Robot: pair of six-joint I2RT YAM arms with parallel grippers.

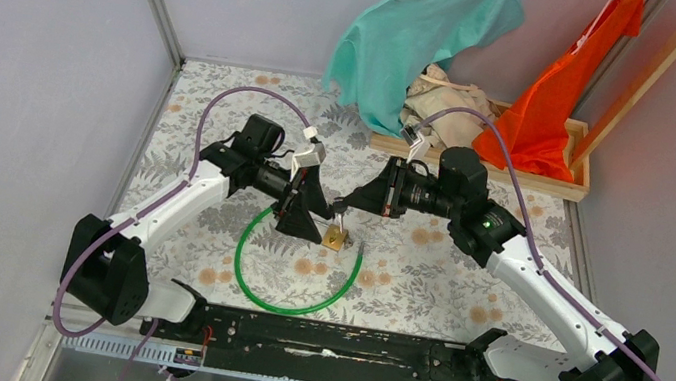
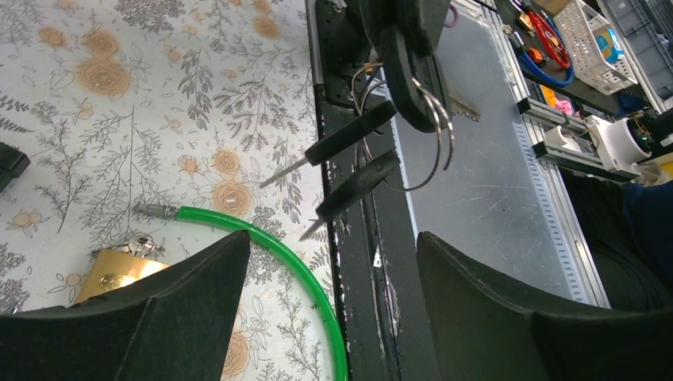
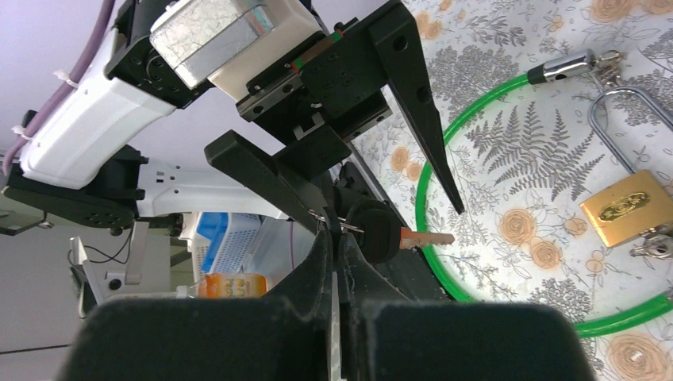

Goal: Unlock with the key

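my two arms reach in from either side and meet above a small, square brass padlock point(image 3: 623, 208). it lies flat on the flower-printed tabletop point(image 1: 421, 284), about midway between them.

my right gripper point(image 3: 335, 242) hangs just above the padlock, slightly to its far side in the overhead view. both fingers are pressed tight together on a bunch of keys point(image 2: 351, 136), black-headed metal ones on thin wire rings. two of the keys dangle from the pinch with their blades tilted down towards the padlock, and neither touches it. from my right wrist, one black key head with a coppery blade sticks out just past my fingertips. i cannot tell whether my fingers pinch a ring or a key head.

my left gripper point(image 2: 332, 246) hovers just to the left of the padlock, fingers spread wide with nothing between them. in my left wrist view the padlock shows beside the left-hand finger, partly hidden by it.

a thin, glossy green cable loop point(image 2: 238, 224) rests on the tabletop and curves round the padlock's left and near sides.

well beyond the padlock, at the far edge, a teal shirt point(image 1: 418, 31) hangs on a hanger above a shallow wooden tray point(image 1: 527, 182). a bright orange cloth point(image 1: 564, 103) and some cream fabric point(image 1: 444, 95) are beside it.
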